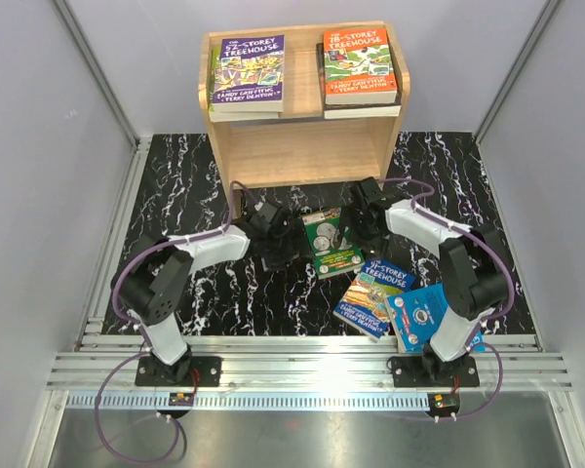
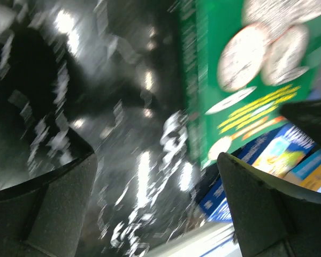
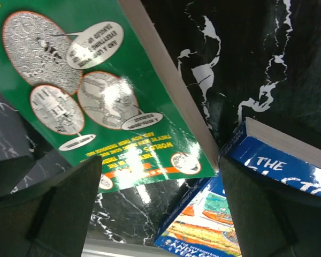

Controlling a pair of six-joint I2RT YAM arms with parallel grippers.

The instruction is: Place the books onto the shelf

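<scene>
The wooden shelf (image 1: 302, 97) stands at the back, with a purple Treehouse book (image 1: 248, 70) on a stack at its top left and an orange and green one (image 1: 359, 63) on a stack at its top right. A green coin book (image 1: 331, 244) (image 2: 246, 80) (image 3: 91, 91) lies on the black marble table between my grippers. A blue Treehouse book (image 1: 373, 297) (image 3: 224, 225) and a bright blue book (image 1: 424, 317) lie near the right arm's base. My left gripper (image 1: 285, 249) (image 2: 156, 158) is open just left of the coin book. My right gripper (image 1: 359, 229) (image 3: 160, 160) is open over its right edge.
Grey walls close in both sides of the table (image 1: 175, 195). Aluminium rails (image 1: 292, 366) run along the near edge by the arm bases. The shelf's lower tier (image 1: 297, 156) shows only wood. The left wrist view is blurred by motion.
</scene>
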